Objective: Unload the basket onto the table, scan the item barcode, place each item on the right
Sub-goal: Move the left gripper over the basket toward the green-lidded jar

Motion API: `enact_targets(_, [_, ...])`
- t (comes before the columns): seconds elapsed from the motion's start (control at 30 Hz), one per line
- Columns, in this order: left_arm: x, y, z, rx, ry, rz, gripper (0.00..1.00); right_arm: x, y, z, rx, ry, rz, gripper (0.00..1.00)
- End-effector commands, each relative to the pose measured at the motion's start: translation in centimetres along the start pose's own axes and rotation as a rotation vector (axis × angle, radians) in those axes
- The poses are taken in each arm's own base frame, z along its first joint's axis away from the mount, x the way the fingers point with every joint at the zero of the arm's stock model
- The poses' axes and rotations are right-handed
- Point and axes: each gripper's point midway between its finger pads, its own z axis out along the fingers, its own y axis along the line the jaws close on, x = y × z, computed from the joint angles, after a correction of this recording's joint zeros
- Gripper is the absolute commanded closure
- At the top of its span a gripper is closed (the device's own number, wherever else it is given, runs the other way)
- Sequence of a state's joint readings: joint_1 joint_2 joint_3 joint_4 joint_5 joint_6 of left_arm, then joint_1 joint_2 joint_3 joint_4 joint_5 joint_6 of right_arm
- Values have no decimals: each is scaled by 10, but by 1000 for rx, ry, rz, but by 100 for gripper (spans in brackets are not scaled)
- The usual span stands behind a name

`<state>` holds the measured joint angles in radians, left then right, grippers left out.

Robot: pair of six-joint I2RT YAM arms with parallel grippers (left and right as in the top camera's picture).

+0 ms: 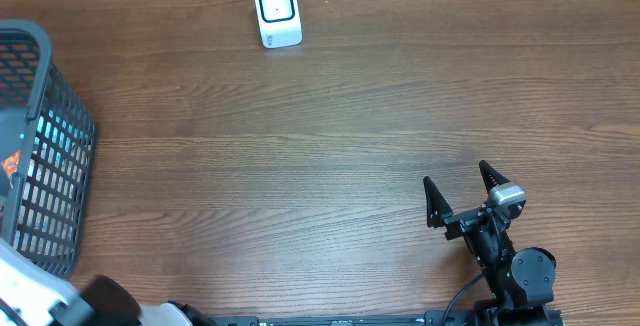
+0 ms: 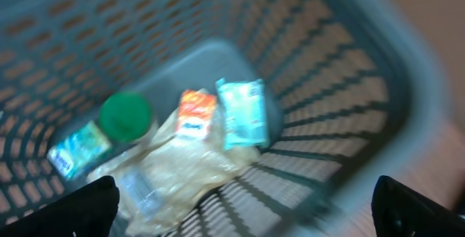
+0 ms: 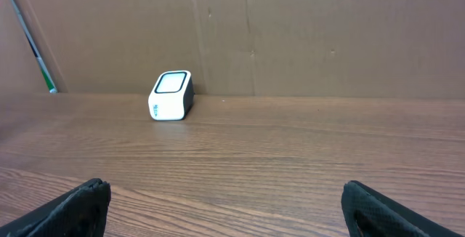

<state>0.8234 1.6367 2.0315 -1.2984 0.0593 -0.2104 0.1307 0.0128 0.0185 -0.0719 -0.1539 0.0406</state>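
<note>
Left gripper (image 2: 251,208) hovers over the basket (image 2: 407,84), fingers spread wide, nothing in them!
Right gripper (image 1: 457,176), just as wide and empty, sits by the table's (image 1: 300,166) near right corner. In the basket, a teal packet (image 2: 242,112), orange packet (image 2: 196,112) and green-capped bottle (image 2: 125,117) crowd together. It's blurry, but a grab could seemingly pinch two or snag the lattice. The scanner (image 1: 277,12) is at the far edge.

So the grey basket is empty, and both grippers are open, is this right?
Not quite. The basket is not empty: the left wrist view shows an orange packet and a green lid inside it. The left gripper and right gripper are open.
</note>
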Motion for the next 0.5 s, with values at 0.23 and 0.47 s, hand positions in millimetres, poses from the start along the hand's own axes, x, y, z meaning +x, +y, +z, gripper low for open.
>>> enact_targets(0.23, [19, 78, 93, -193, 220, -161, 0, 2, 0, 0, -1, -3, -5, 0])
enact_targets(0.47, [49, 107, 127, -289, 278, -141, 0, 2, 0, 0, -1, -3, -5, 0])
